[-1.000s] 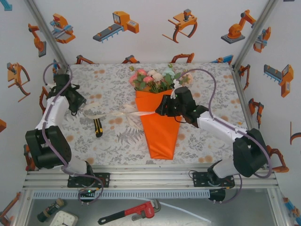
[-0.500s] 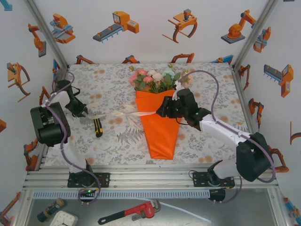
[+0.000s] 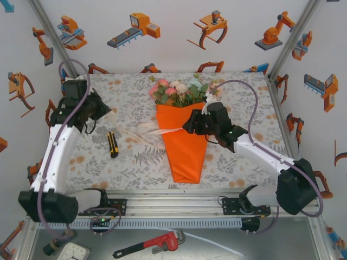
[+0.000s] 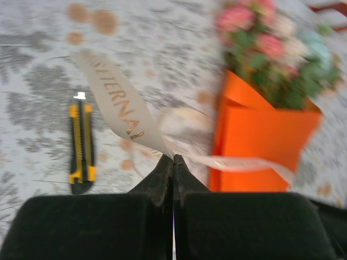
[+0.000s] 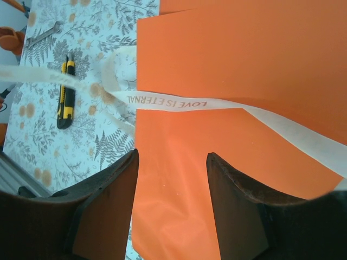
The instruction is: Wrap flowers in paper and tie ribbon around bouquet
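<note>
The left arm (image 3: 57, 151) and right arm (image 3: 260, 153) are white-bodied, with black joints (image 3: 46, 206). A purple-grey cable (image 3: 252, 105) is routed along each. Matte dark fingers are noted on the left gripper (image 4: 173, 158) and right gripper (image 5: 172, 157).

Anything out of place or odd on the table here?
A yellow-and-black utility knife lies on the tablecloth left of the bouquet, apart from it; a cutting tool has no evident part in wrapping or tying.

A yellow-and-black utility knife (image 4: 81, 142) is laid flat on the floral tablecloth (image 4: 32, 81), below the left pincer (image 4: 173, 162) and apart from it; a red pipe wrench (image 3: 154, 245) is seen far from it
</note>
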Controlling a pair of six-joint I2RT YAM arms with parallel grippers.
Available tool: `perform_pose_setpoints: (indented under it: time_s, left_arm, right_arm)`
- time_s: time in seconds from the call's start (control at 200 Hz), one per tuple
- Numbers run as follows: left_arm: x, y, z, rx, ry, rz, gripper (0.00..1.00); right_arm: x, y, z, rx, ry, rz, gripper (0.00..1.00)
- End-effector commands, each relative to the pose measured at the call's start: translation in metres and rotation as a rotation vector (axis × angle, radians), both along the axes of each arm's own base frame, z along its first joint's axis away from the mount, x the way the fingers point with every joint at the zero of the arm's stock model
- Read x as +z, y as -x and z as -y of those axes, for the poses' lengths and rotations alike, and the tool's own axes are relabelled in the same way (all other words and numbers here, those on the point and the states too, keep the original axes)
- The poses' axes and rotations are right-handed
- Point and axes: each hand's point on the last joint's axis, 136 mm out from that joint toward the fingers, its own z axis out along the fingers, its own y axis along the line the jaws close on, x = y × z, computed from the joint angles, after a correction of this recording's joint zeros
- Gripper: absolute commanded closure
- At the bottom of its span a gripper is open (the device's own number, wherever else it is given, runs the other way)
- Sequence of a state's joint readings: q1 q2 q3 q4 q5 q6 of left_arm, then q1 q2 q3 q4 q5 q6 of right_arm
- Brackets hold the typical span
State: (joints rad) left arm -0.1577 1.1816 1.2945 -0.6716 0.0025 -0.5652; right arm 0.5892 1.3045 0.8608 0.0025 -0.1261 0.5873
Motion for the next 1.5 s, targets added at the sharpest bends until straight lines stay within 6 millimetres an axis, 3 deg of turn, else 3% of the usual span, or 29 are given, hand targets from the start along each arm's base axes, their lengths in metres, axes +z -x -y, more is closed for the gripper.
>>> perform_pose_setpoints:
  time_s: [0.0,0.1,0.275,0.355,0.466,0.531,0.651,0.721,0.801,0.931,1.006,1.106,1.166,1.287,1.492]
  left_arm:
    - [-0.017,0.030,0.007,-0.004,-0.053,-0.113,1.00]
    - [0.002,0.033,0.041,-0.116,0.017,-0.048,1.00]
    - [0.079,0.018,0.173,-0.520,0.085,0.239,1.00]
    - [0.094,-0.002,0.233,-0.637,0.067,0.297,1.00]
    - [0.076,-0.038,0.308,-0.755,0.003,0.311,1.00]
    - [0.048,-0.056,0.348,-0.808,-0.039,0.286,1.00]
    - [0.008,-0.054,0.405,-0.926,-0.069,0.218,0.97]
    - [-0.005,-0.054,0.412,-0.930,-0.112,0.210,0.66]
    - [-0.009,-0.059,0.399,-0.896,-0.183,0.210,0.52]
    - [-0.012,-0.045,0.370,-0.946,-0.344,0.207,0.50]
    - [-0.032,-0.022,0.358,-1.070,-0.418,0.184,0.48]
    - [-0.060,0.005,0.349,-1.208,-0.468,0.155,0.48]
    - [-0.072,0.021,0.355,-1.297,-0.471,0.173,0.47]
    - [-0.094,0.033,0.374,-1.411,-0.502,0.253,0.47]
    - [-0.140,0.029,0.392,-1.547,-0.638,0.255,0.38]
  right_arm:
    - [0.003,-0.004,0.012,-0.075,0.032,0.005,0.48]
    - [0.001,-0.008,0.015,-0.102,0.053,-0.016,0.48]
    - [0.001,-0.014,0.052,-0.258,0.123,-0.043,0.48]
    - [0.005,-0.015,0.083,-0.378,0.133,-0.046,0.48]
    - [0.011,-0.006,0.131,-0.548,0.148,-0.047,0.48]
    - [0.012,0.001,0.146,-0.586,0.160,-0.039,0.48]
    - [0.012,0.011,0.157,-0.595,0.175,-0.047,0.46]
    - [0.008,0.013,0.158,-0.580,0.187,-0.054,0.44]
    - [0.002,0.012,0.159,-0.547,0.194,-0.076,0.43]
    - [-0.009,0.004,0.149,-0.420,0.165,-0.142,0.43]
    - [-0.016,-0.001,0.142,-0.343,0.149,-0.180,0.44]
    - [-0.028,-0.006,0.149,-0.342,0.133,-0.250,0.44]
    - [-0.033,-0.010,0.156,-0.369,0.115,-0.277,0.45]
    - [-0.034,-0.016,0.169,-0.412,0.065,-0.301,0.45]
    - [-0.027,-0.012,0.171,-0.408,0.030,-0.292,0.46]
